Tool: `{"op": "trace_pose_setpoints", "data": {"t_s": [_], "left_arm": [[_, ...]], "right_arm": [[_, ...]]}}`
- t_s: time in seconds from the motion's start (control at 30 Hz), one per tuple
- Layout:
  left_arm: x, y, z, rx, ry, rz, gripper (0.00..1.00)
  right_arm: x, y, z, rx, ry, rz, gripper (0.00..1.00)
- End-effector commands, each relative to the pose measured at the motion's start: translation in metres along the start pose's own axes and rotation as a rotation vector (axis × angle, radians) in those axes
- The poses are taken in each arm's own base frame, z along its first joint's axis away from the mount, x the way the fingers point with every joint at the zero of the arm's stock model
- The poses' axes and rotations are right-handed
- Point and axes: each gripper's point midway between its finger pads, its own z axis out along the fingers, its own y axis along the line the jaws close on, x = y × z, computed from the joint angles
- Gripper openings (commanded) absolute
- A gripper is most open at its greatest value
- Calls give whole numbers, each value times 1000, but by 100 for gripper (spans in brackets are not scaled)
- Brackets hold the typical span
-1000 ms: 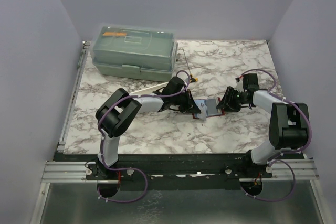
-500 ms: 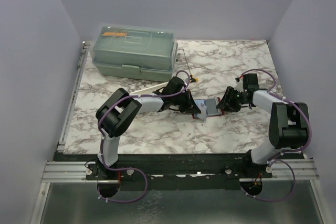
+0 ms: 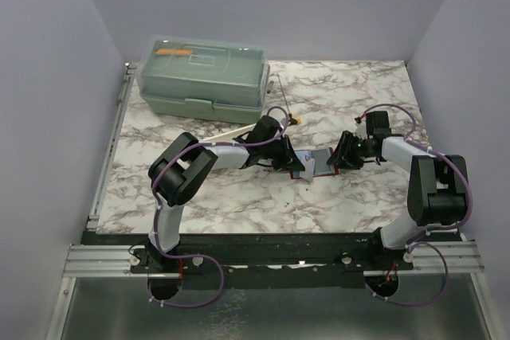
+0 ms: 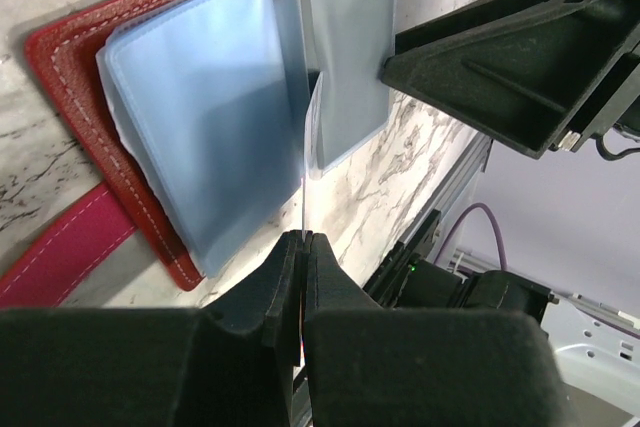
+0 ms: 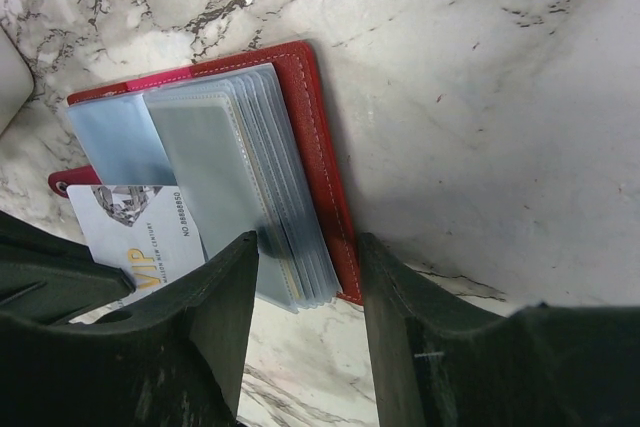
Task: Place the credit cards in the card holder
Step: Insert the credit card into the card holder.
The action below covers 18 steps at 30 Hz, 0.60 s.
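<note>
Marble table (image 3: 351, 85): green box (image 3: 203, 77), red card holder (image 5: 323, 167), perhaps stick (image 3: 231, 130).

A marble-patterned counter (image 3: 351, 93), white with grey veining, sits inside a booth of plain pale lavender panels: a back wall (image 3: 279, 5), a left wall (image 3: 48, 117) and a right wall (image 3: 470, 61), each meeting the counter's edges. Soft, even light falls from above and casts only faint shadows. A slotted aluminium rail (image 3: 103, 260) runs across the near edge, with a black bar (image 3: 279, 244) just behind it, and another rail (image 3: 109, 157) lines the left side. Below the near edge lies a dull grey metal sheet (image 3: 279, 316). A green lidded plastic box (image 3: 203, 77) stands in the far left corner.
</note>
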Motion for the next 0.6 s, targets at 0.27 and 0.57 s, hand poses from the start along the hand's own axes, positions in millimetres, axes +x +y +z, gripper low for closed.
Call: {"op": "trace_pose_setpoints", "data": {"t_s": [0.27,0.57], "left_arm": [[-18,0,10,11,-49,36,0],[-44,13,6,-5,-112,-13,0]], "right_arm": [[20,-10,13,38,76,2,49],[20,-10,13,41,79,1,49]]}}
